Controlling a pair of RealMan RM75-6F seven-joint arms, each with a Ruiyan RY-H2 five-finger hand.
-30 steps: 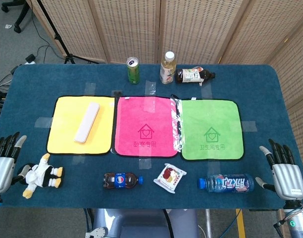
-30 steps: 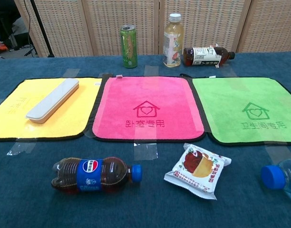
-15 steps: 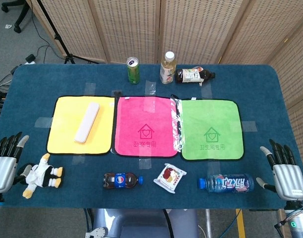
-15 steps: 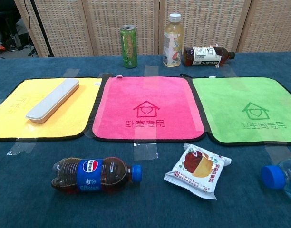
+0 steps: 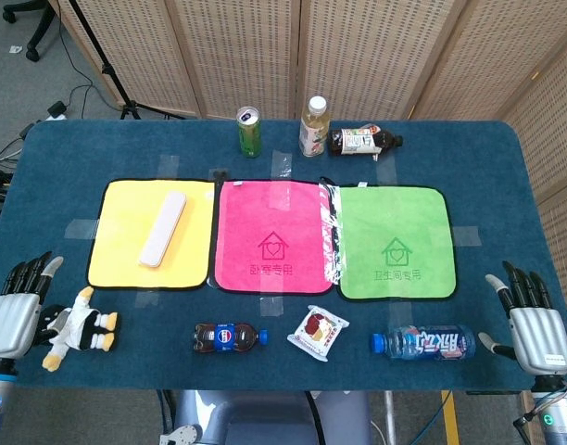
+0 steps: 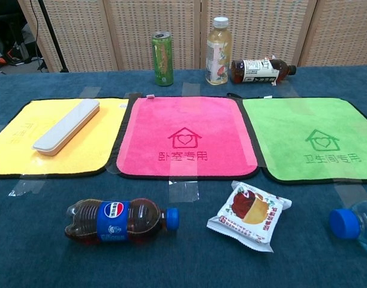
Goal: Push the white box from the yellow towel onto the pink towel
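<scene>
A long white box [image 5: 163,228] [image 6: 67,126] lies slanted on the yellow towel [image 5: 126,260] [image 6: 18,150]. The pink towel [image 5: 270,236] [image 6: 184,135] sits right beside it, with nothing on it. My left hand [image 5: 13,311] hovers open at the table's near left corner, fingers spread, well short of the yellow towel. At the near right corner my right hand [image 5: 534,324] is open too, fingers pointing away from me. Neither hand shows in the chest view.
A plush toy [image 5: 75,329] lies next to my left hand. A cola bottle [image 5: 228,337], snack packet [image 5: 318,332] and water bottle [image 5: 422,343] line the front. A green towel [image 5: 395,243] lies to the right. A can [image 5: 249,131] and two bottles [image 5: 313,126] are behind.
My left hand has shifted slightly to the right and toward the table edge. The right hand, the box and the towels have stayed put.
</scene>
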